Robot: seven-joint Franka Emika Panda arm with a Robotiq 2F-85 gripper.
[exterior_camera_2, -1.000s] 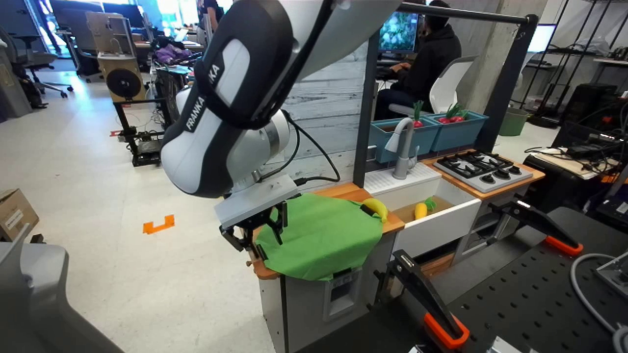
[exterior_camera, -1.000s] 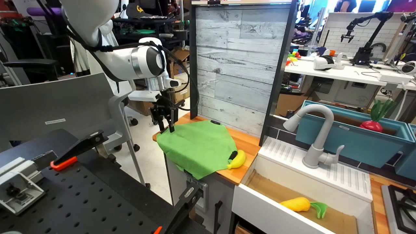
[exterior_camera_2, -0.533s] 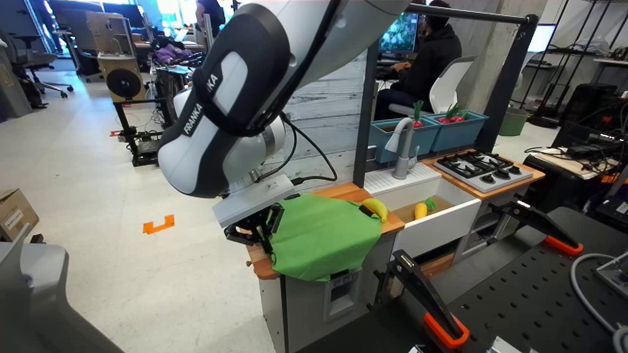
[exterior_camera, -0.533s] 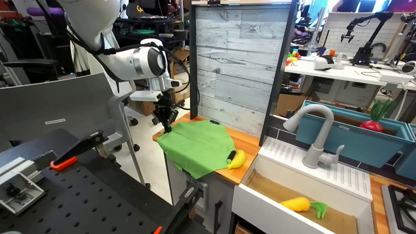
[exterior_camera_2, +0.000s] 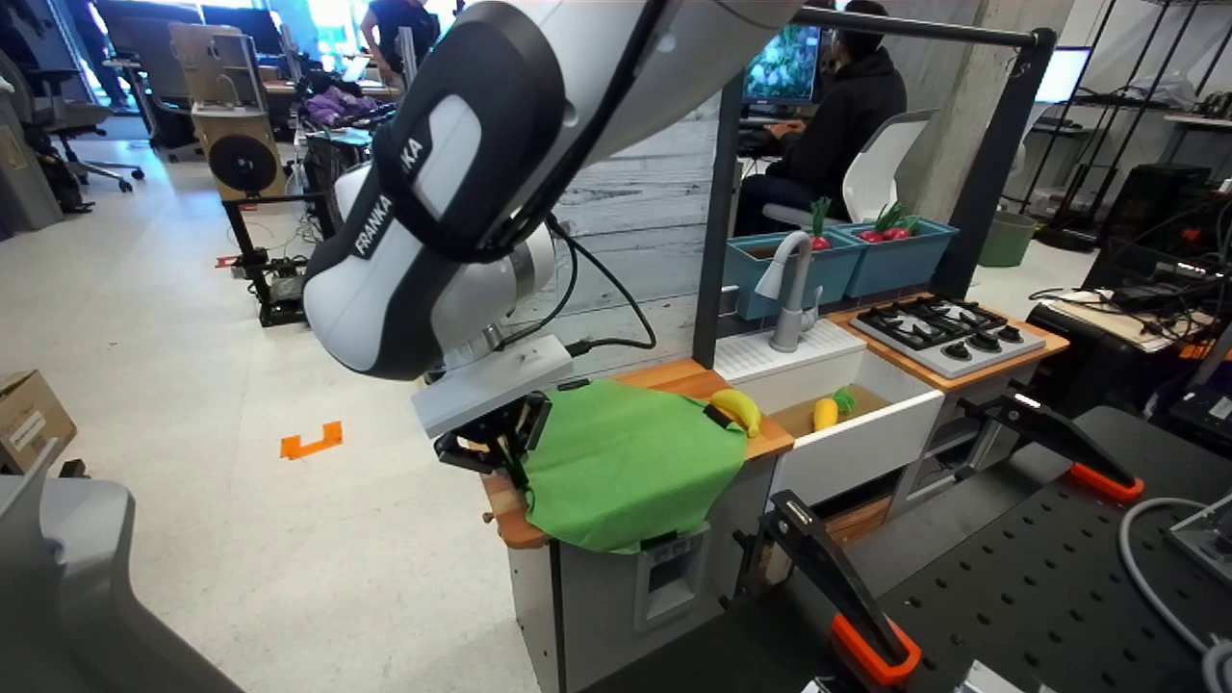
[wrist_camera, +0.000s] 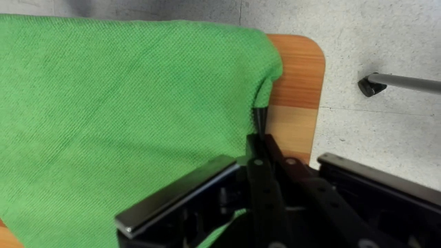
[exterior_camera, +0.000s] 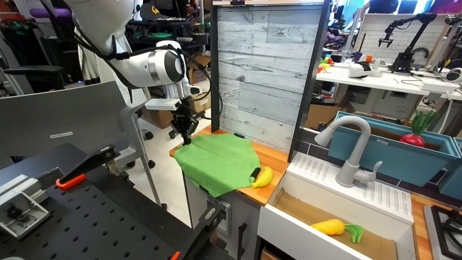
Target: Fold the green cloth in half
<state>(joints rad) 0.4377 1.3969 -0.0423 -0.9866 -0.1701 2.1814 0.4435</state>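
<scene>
The green cloth [exterior_camera: 220,162] lies spread over the wooden countertop [exterior_camera: 276,160], its front part draping past the counter edge in both exterior views. Black tabs sit along its border, such as the black tab [exterior_camera: 255,174] beside the banana. At the cloth's outer side edge, my gripper [wrist_camera: 260,137] has its jaws together on another black tab [wrist_camera: 260,115], and the cloth puckers just beyond it in the wrist view. Seen from outside, the gripper [exterior_camera_2: 517,476] points down at that edge, close to the countertop. The exact contact inside the fingertips is dark in the wrist view.
A toy banana [exterior_camera: 263,177] rests on the counter by the cloth. Behind rises a grey wood-look panel [exterior_camera: 267,72]. A white sink [exterior_camera: 299,231] with a yellow toy vegetable [exterior_camera: 328,226] and a grey faucet [exterior_camera: 357,155] adjoin. A black clamp [exterior_camera_2: 837,577] stands in front.
The jaws have gone from open to shut on the tab. The gripper has moved slightly sideways, and the cloth has shifted a little toward it, its tab drawing away from the banana.
</scene>
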